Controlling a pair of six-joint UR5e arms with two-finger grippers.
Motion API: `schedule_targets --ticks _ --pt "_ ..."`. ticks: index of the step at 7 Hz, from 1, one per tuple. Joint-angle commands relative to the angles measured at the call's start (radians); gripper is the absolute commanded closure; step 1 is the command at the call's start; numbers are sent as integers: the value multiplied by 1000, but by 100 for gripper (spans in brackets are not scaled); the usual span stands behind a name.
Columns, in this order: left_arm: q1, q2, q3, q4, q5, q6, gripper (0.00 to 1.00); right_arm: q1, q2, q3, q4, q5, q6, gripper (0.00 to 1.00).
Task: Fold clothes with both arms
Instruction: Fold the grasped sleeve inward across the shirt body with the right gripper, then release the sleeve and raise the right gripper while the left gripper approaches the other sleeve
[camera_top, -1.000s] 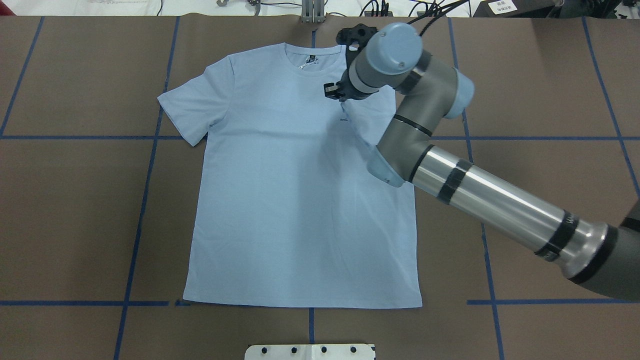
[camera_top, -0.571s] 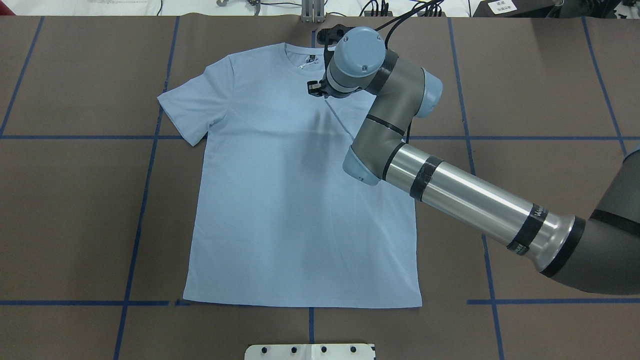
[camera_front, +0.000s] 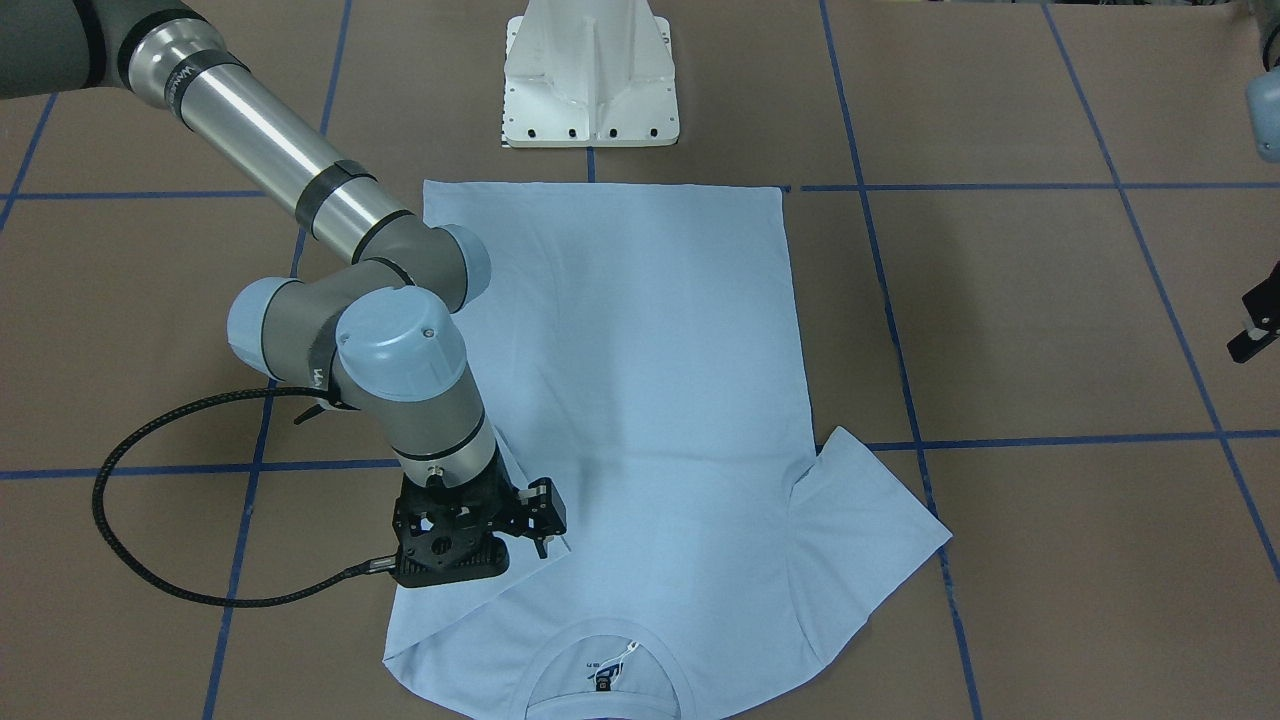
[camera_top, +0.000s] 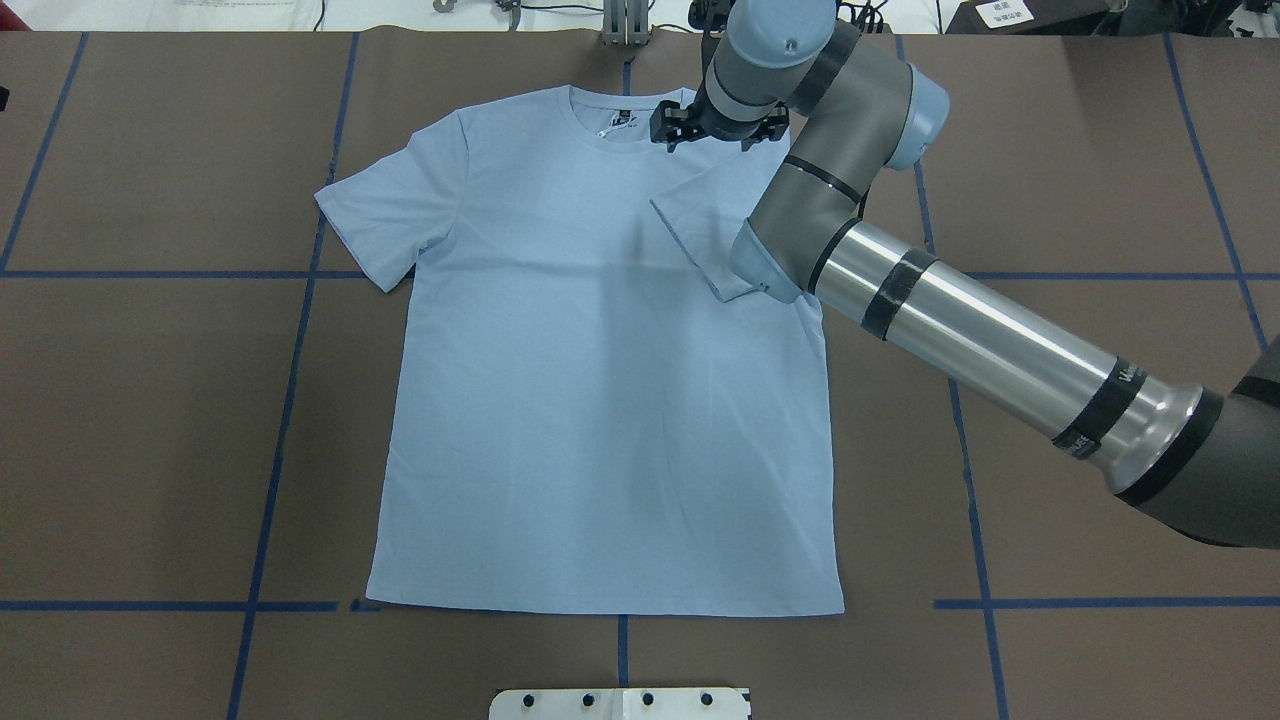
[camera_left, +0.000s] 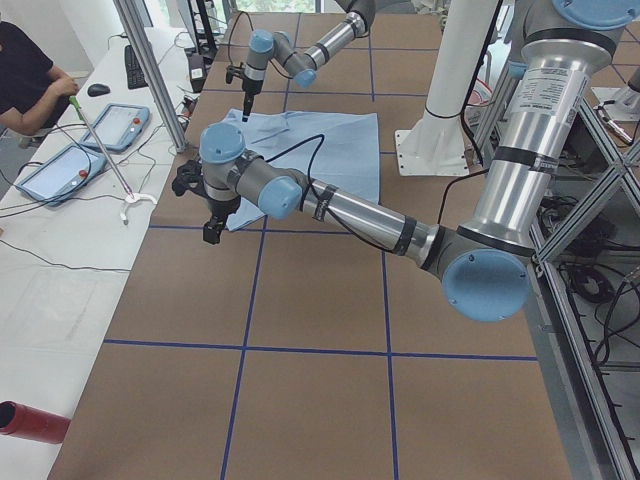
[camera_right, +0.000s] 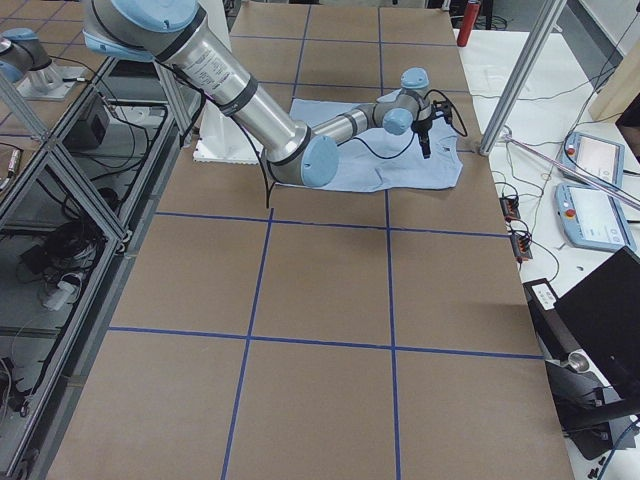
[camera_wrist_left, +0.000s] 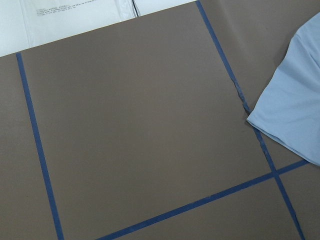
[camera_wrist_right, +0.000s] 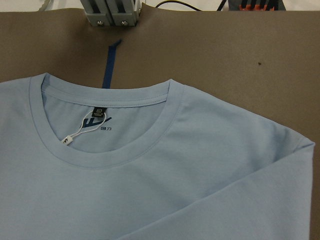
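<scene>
The pale-blue T-shirt (camera_top: 600, 420) lies flat mid-table (camera_top: 150, 420), its collar (camera_wrist_right: 175, 107) at 12 o'clock in the overhead view. The right gripper (camera_front: 475, 535) stands over the shoulder at the collar's 3 o'clock with the in-folded sleeve (camera_top: 700, 235) at its 6 o'clock, and the left gripper (camera_left: 212, 232) hangs well apart over bare table at the shirt's 9 o'clock. The right wrist partly hides its fingers, but that pair is spread; the left ones show small and cut off, so I cannot tell whether they are spread or pressed together. The knit is smooth and matte with a ribbed neckband, on brown paper gridded with blue tape (camera_top: 290, 400).
</scene>
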Motion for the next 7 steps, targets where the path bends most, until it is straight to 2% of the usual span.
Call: schedule_targets --ticks 1,2,4,5,6,7 --pt "178 -16 3 -168 142 -349 0 63 -20 166 -259 142 -6 0" --pt "284 -22 0 -201 250 -496 0 116 -84 284 -365 208 -18 0" --pt "430 -72 40 -227 396 -708 0 196 -292 511 -441 277 -166 0" --pt "463 -138 159 -278 462 -768 0 213 -364 599 -490 284 -249 0" --pt "468 -192 302 -380 508 -772 1 218 -382 623 -494 284 -256 0" --pt "471 -225 422 -474 513 -769 2 218 -388 624 -491 284 -256 0"
